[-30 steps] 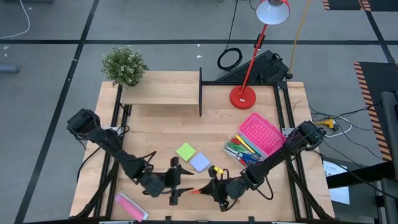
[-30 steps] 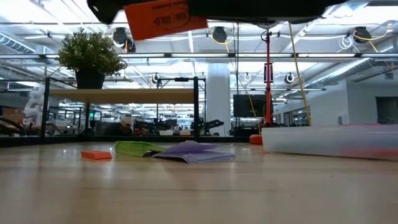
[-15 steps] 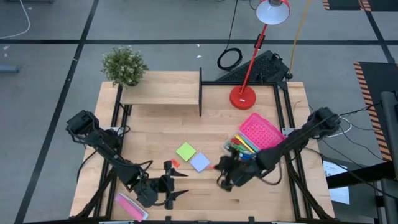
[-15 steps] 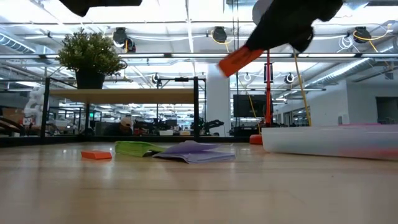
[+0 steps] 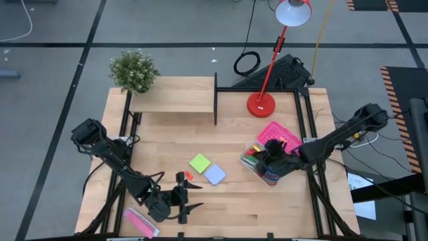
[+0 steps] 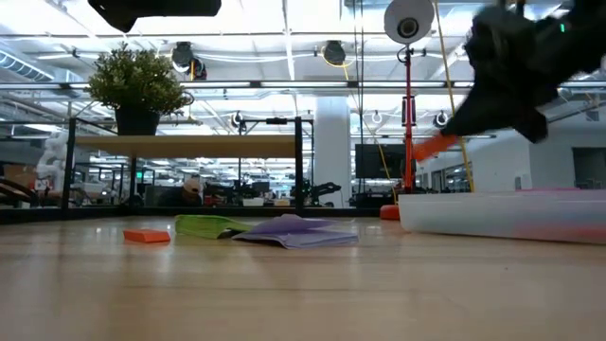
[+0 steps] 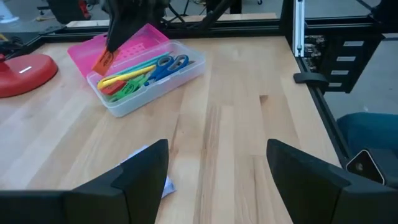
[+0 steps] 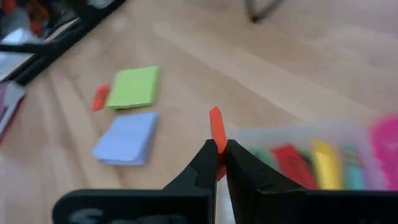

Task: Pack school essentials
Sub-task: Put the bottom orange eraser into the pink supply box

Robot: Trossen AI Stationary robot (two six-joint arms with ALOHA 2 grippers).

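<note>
Right gripper point(image 8: 217, 155) pinching orange block point(image 8: 216, 129), above clear case point(image 5: 259, 163)

Right gripper point(image 5: 267, 165): you've swung it from lower centre to over the clear box point(image 5: 251, 163), centre right
Orange block point(image 8: 216, 130): travelled with it, pinched in those fingers

Bright even overhead light, soft shadows, low view's moving arm blurred, right wrist view soft

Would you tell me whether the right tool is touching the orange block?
Touching: the right wrist view shows the right tool shut on the orange block, pinched between its fingertips.
</note>
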